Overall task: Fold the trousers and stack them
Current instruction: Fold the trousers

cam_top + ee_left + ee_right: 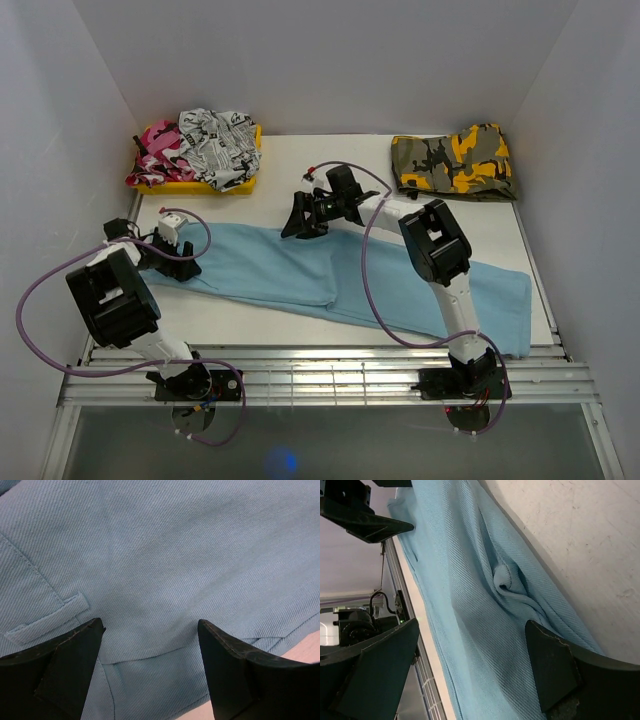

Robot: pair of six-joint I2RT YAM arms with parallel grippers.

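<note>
The light-blue trousers (340, 280) lie stretched across the table from left to lower right, one layer folded over along the middle. My left gripper (181, 263) is at their left end, open. In the left wrist view its jaws (150, 630) straddle the cloth (165, 555) beside a belt loop (75, 601), with nothing pinched. My right gripper (300, 222) hovers open over the trousers' far edge near the middle. In the right wrist view it (472, 630) stands above the cloth (465, 595), close to a small bunched wrinkle (504, 577).
A yellow tray (225, 184) at the back left holds pink-camouflage and black-and-white printed garments. A folded olive-and-yellow camouflage garment (455, 160) lies at the back right. White walls close in three sides. A metal rail (330, 375) runs along the near edge.
</note>
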